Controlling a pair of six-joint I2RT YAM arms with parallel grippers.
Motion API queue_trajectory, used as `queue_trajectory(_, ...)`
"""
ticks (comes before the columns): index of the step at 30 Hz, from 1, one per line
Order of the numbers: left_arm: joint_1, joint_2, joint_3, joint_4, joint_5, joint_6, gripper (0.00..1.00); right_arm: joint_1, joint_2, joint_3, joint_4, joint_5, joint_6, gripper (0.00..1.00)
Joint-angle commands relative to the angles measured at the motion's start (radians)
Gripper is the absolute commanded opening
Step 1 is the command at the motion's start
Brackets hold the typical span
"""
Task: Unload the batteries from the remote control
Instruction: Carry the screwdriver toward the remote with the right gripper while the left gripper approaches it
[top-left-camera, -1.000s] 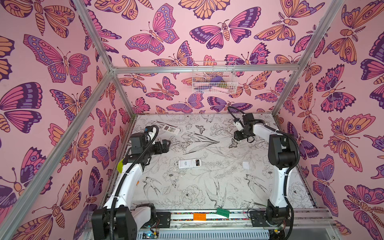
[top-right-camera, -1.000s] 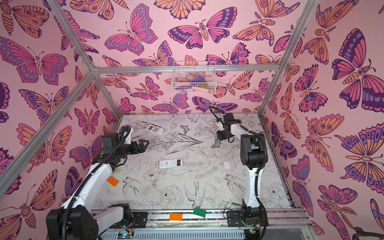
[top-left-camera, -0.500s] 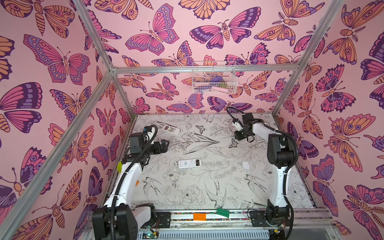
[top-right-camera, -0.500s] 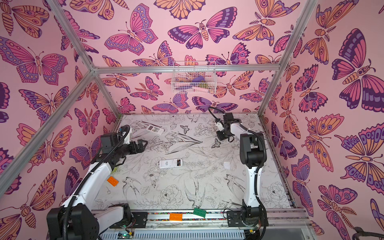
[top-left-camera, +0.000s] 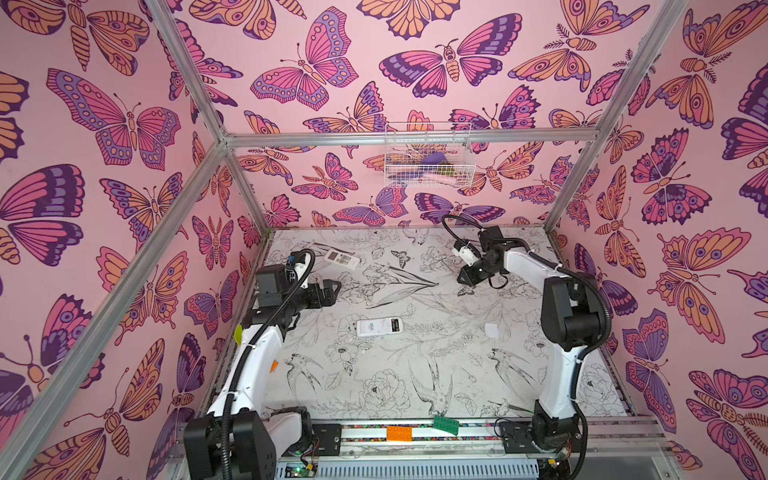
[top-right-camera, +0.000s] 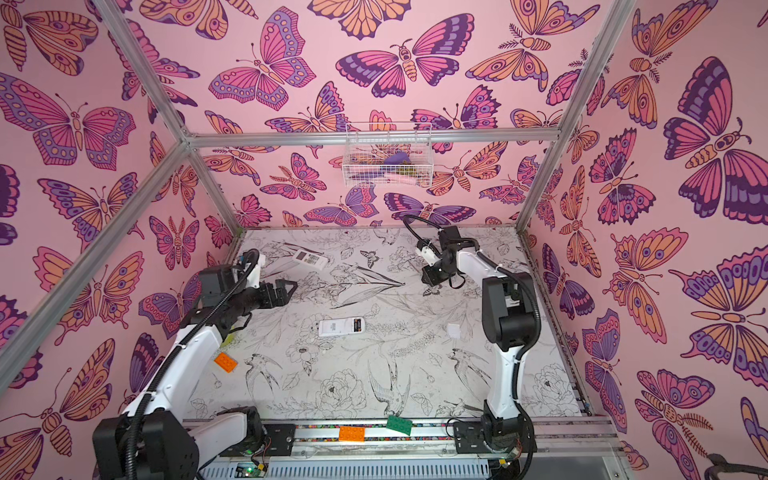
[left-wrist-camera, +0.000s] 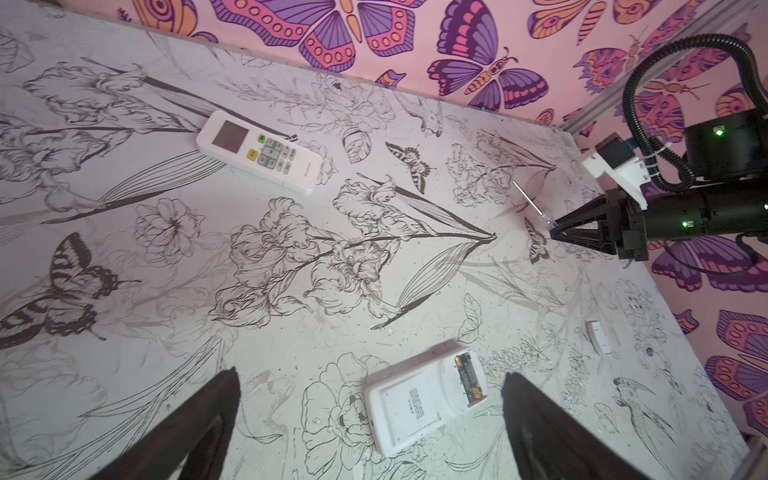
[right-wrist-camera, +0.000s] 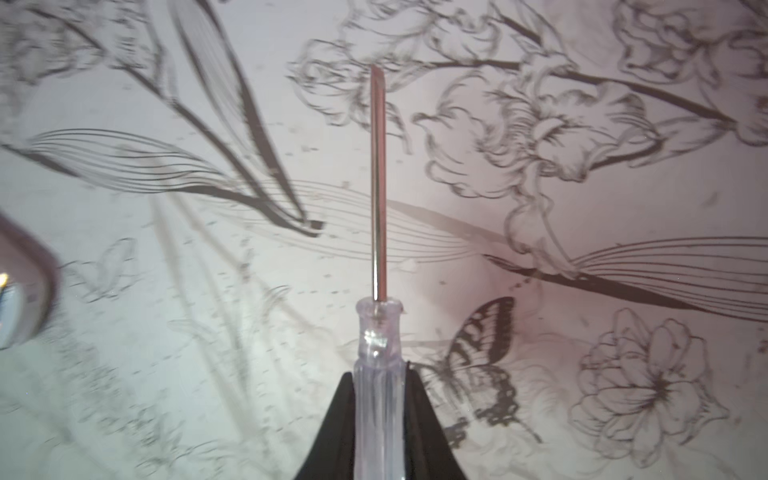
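The remote control (top-left-camera: 379, 326) (top-right-camera: 341, 326) lies face down mid-table, its back compartment uncovered. In the left wrist view the remote control (left-wrist-camera: 424, 395) shows the batteries (left-wrist-camera: 469, 376), black with gold ends, still seated in it. A small white cover (top-left-camera: 491, 331) (left-wrist-camera: 600, 337) lies to its right. My left gripper (top-left-camera: 334, 293) (top-right-camera: 291, 291) (left-wrist-camera: 370, 372) hovers open, back left of the remote, holding nothing. At the back right, my right gripper (top-left-camera: 461, 279) (top-right-camera: 424, 277) (right-wrist-camera: 378, 372) is shut on a screwdriver (right-wrist-camera: 378, 187) by its clear handle, with the metal shaft pointing out ahead.
A second white remote (top-left-camera: 341, 258) (left-wrist-camera: 259, 151) lies face up at the back left. A wire basket (top-left-camera: 428, 156) hangs on the back wall. An orange brick (top-left-camera: 399, 433) and a green brick (top-left-camera: 446, 424) sit on the front rail. Another orange brick (top-right-camera: 225, 361) lies by the left arm.
The right gripper's jaws have closed onto the screwdriver handle. The right arm has moved and lifted a little; the left arm has hardly shifted.
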Motion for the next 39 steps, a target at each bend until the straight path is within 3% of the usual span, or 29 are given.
queue_trajectory(1, 0.002, -0.021, 0.037, -0.023, 0.176, 0.064, 0.99, 0.034, -0.086, -0.033, -0.094, -0.158, -0.022, 0.08)
queue_trajectory(6, -0.008, -0.03, 0.044, -0.039, 0.347, 0.111, 0.97, 0.093, -0.188, -0.073, -0.163, -0.346, -0.041, 0.08)
queue_trajectory(16, -0.013, -0.032, 0.11, -0.156, 0.465, 0.244, 0.95, 0.202, -0.311, -0.127, -0.247, -0.628, -0.132, 0.08)
queue_trajectory(20, -0.02, -0.031, 0.178, -0.296, 0.479, 0.4, 0.91, 0.259, -0.344, -0.136, -0.318, -0.653, -0.227, 0.08)
queue_trajectory(23, -0.032, -0.012, 0.216, -0.415, 0.551, 0.515, 0.91, 0.297, -0.343, -0.134, -0.351, -0.664, -0.258, 0.08)
queue_trajectory(31, -0.044, -0.013, 0.216, -0.476, 0.72, 0.577, 0.83, 0.386, -0.313, -0.092, -0.434, -0.761, -0.329, 0.07)
queue_trajectory(36, -0.063, -0.026, 0.234, -0.586, 0.728, 0.733, 0.79, 0.439, -0.307, -0.083, -0.458, -0.77, -0.375, 0.07)
queue_trajectory(39, -0.072, -0.028, 0.237, -0.628, 0.749, 0.764, 0.75, 0.454, -0.294, -0.061, -0.457, -0.773, -0.352, 0.07)
